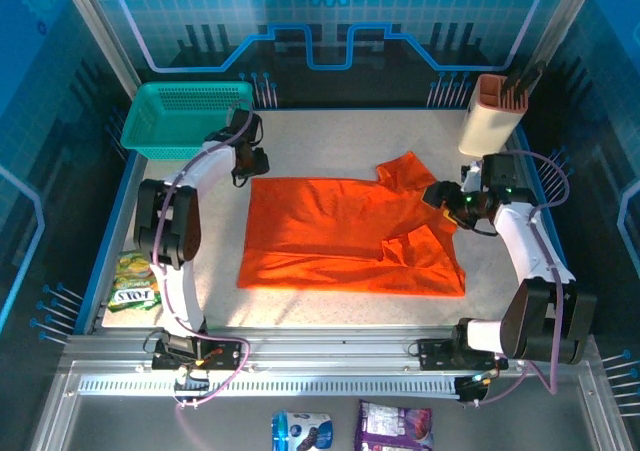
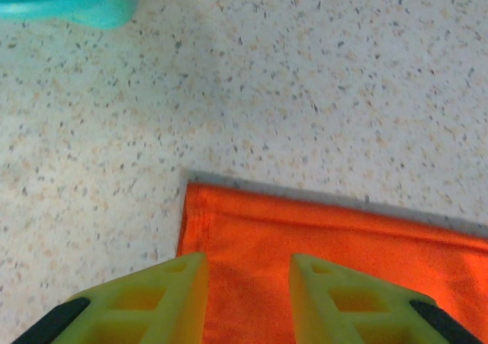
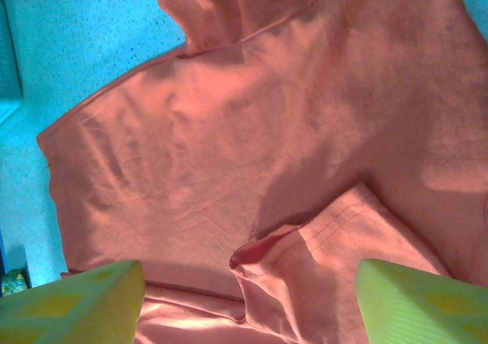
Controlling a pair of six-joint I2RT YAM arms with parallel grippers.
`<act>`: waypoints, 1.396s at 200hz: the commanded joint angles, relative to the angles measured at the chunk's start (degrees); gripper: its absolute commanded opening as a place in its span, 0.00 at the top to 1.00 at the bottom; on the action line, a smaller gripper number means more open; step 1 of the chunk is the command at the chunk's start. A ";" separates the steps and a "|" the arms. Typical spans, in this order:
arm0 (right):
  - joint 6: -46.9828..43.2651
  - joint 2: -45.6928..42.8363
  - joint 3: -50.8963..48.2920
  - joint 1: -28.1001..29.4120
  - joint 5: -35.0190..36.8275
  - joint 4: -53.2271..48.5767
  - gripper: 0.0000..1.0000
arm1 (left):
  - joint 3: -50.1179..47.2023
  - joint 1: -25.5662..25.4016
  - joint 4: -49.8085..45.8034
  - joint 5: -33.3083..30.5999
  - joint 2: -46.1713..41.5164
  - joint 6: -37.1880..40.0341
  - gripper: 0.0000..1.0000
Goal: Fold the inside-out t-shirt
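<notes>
Left end effector (image 2: 248, 266) released over t-shirt (image 1: 340, 236) corner at 10 o'clock; right end effector (image 3: 252, 283) spread, empty. Rumpled 3 o'clock sleeve (image 3: 335, 245) could skew fold.

Teal mesh basket (image 1: 190, 116): sitting at far-left corner.
Cream holder (image 1: 488, 121): standing far right.
Green snack packet (image 1: 133, 281): lying along left edge.

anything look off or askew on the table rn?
The t-shirt lies mostly flat, but its right side is rumpled. The near sleeve is folded over onto the body, with creases around it, and the far sleeve sticks out toward the back. A snack packet also lies at the left edge of the table.
</notes>
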 commanded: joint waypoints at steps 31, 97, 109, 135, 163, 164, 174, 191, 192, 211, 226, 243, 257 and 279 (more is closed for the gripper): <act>-1.12 0.21 1.48 0.57 1.06 -0.76 0.26 | 1.69 1.24 -1.99 -0.23 4.83 0.41 0.66; -0.37 -0.03 0.86 0.60 0.16 -0.42 0.26 | 0.35 2.27 -0.82 -0.72 8.24 -0.23 0.63; -0.33 -0.09 0.66 0.65 0.11 -0.41 0.26 | 0.90 2.23 -1.03 -0.72 8.78 -0.39 0.63; -0.22 -0.27 0.54 0.64 0.05 -0.40 0.26 | 2.61 2.31 -2.49 -0.33 10.29 -0.43 0.63; -0.38 -0.50 0.54 0.65 0.24 -0.49 0.26 | 3.37 2.53 -2.84 0.81 11.66 -0.87 0.65; -0.40 -0.47 0.54 0.61 0.23 -0.53 0.26 | 3.38 2.51 -2.84 0.86 11.70 -0.87 0.66; -0.59 -0.41 0.63 0.59 0.48 -0.61 0.26 | 3.56 2.49 -2.83 1.00 12.02 -0.96 0.69; -0.85 -0.15 0.93 0.61 1.04 -0.78 0.26 | 3.47 2.49 -2.84 1.00 12.01 -1.08 0.72; -0.94 -0.17 0.91 0.59 1.11 -0.77 0.26 | 3.47 2.49 -2.80 0.96 12.01 -1.07 0.72; -1.50 0.83 1.56 0.58 1.66 -0.62 0.26 | 3.48 2.51 -2.74 0.18 11.41 -0.92 0.67; -1.97 1.98 2.06 0.58 2.03 -0.41 0.26 | 3.43 2.49 -2.34 -0.05 10.94 -0.68 0.67; -2.62 3.40 2.72 0.61 2.63 0.01 0.26 | 3.54 2.50 -1.79 0.12 10.92 -0.67 0.71; -3.38 4.86 3.47 0.56 3.38 0.41 0.26 | 3.59 2.49 -1.44 0.37 11.20 -0.71 0.73; -5.33 8.53 5.20 0.54 4.90 1.17 0.25 | 2.85 2.49 -0.22 1.53 10.91 -0.41 0.79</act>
